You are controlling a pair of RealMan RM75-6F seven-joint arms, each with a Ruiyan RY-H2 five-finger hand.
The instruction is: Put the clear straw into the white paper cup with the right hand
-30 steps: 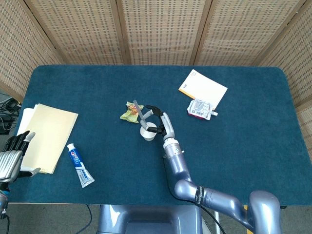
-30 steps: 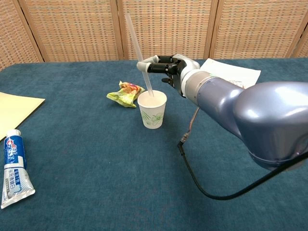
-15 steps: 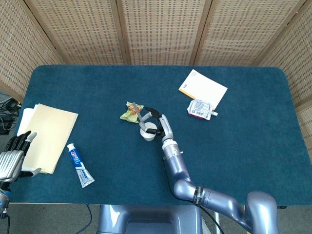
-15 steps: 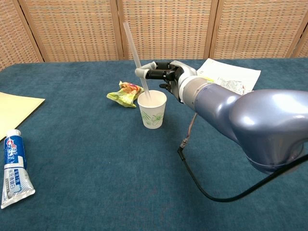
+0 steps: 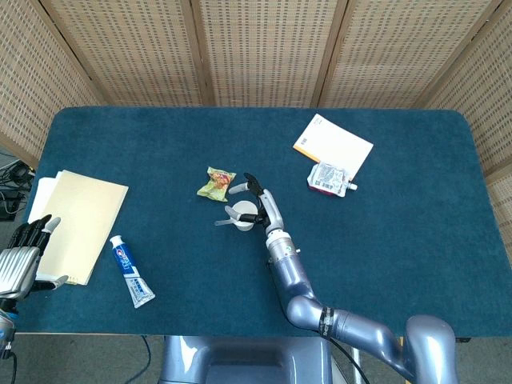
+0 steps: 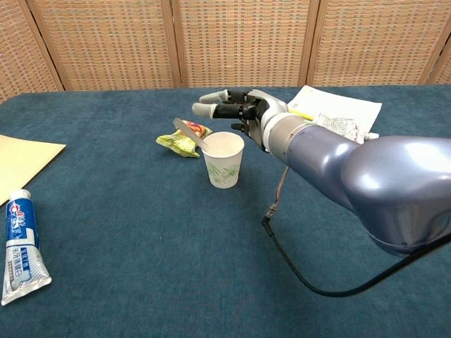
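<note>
1. The clear straw point(image 6: 190, 134) sits in the white paper cup point(image 6: 224, 161), its lower end inside and its upper part leaning over the rim toward the robot's left at a low tilt. In the head view the straw point(image 5: 226, 222) shows as a thin pale line sticking out of the cup point(image 5: 243, 218).
2. The right hand point(image 6: 236, 109) hangs just above and behind the cup with its fingers point(image 6: 206, 110) spread and extended; it holds nothing and is apart from the straw.
3. A crumpled snack wrapper point(image 6: 181, 139) lies just beside the cup; the straw's free end seems to reach over it, though contact is hard to judge.
4. The left hand point(image 5: 22, 254) rests at the table's near left edge, beside a yellow folder point(image 5: 80, 220); its fingers are fully open.
5. A toothpaste tube point(image 5: 131, 271) lies near the folder.
6. A paper pad point(image 5: 334, 145) and a foil pouch point(image 5: 330, 178) lie together on the far right of the blue table point(image 5: 400, 232).
</note>
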